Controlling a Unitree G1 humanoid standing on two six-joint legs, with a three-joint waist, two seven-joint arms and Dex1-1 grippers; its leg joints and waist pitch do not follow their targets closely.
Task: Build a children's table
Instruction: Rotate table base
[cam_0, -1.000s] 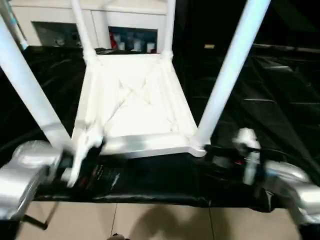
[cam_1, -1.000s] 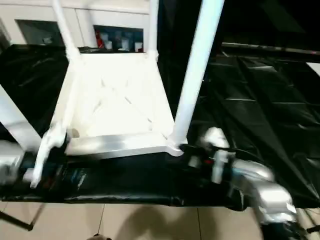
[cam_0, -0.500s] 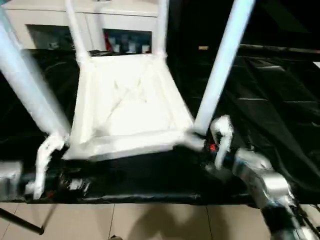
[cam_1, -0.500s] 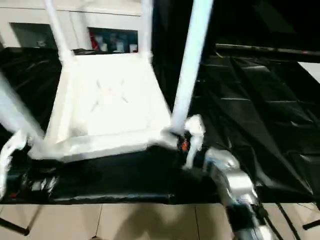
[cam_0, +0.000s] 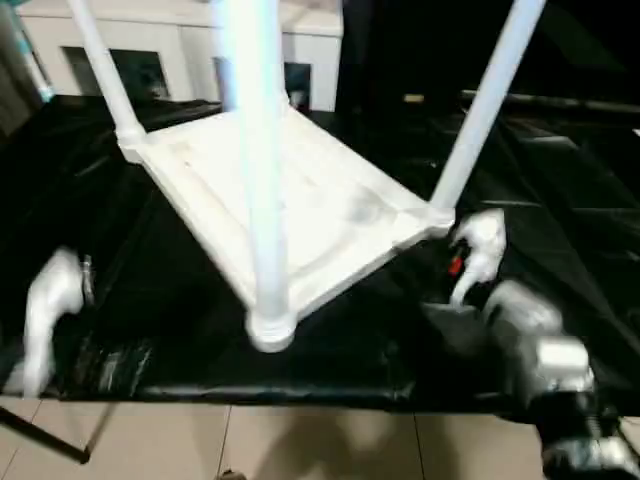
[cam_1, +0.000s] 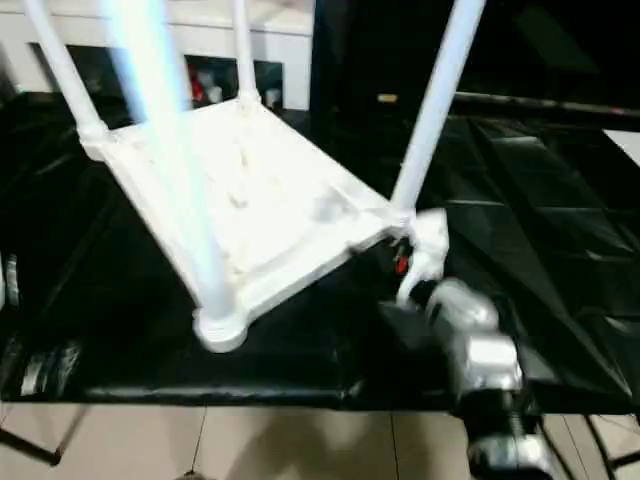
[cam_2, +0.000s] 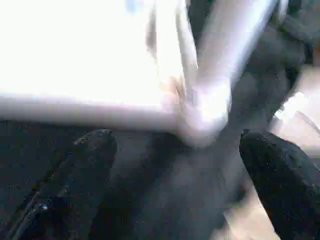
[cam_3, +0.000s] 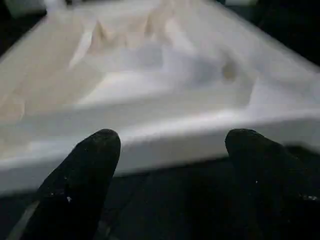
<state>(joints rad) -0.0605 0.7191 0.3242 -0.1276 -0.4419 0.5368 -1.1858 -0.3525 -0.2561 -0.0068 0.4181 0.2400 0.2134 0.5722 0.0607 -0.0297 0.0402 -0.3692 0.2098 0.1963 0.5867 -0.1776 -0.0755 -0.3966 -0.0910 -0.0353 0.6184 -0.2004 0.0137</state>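
The children's table (cam_0: 300, 190) lies upside down on the black cloth, turned at an angle, its ribbed underside facing up. Its white legs stand upward: one at the near corner socket (cam_0: 268, 328), one at the right corner (cam_0: 485, 110), one at the far left (cam_0: 100, 70). My left gripper (cam_0: 45, 320) is off to the left, apart from the table. In the left wrist view its fingers (cam_2: 92, 150) stand open, with the near corner socket (cam_2: 205, 112) beyond them. My right gripper (cam_0: 478, 255) sits at the table's right corner. It is open, and the table's rim (cam_3: 165, 140) runs across just beyond its fingertips.
The black-covered work table (cam_0: 570, 190) extends to the right and back. Its front edge (cam_0: 300, 392) runs just below the near corner socket, with tiled floor (cam_0: 300, 445) beneath. A white cabinet (cam_0: 180, 40) stands behind.
The children's table has swung round, its near left corner now at the front middle. My left gripper opened, let go of that corner and drew away left. My right gripper stays by the right corner.
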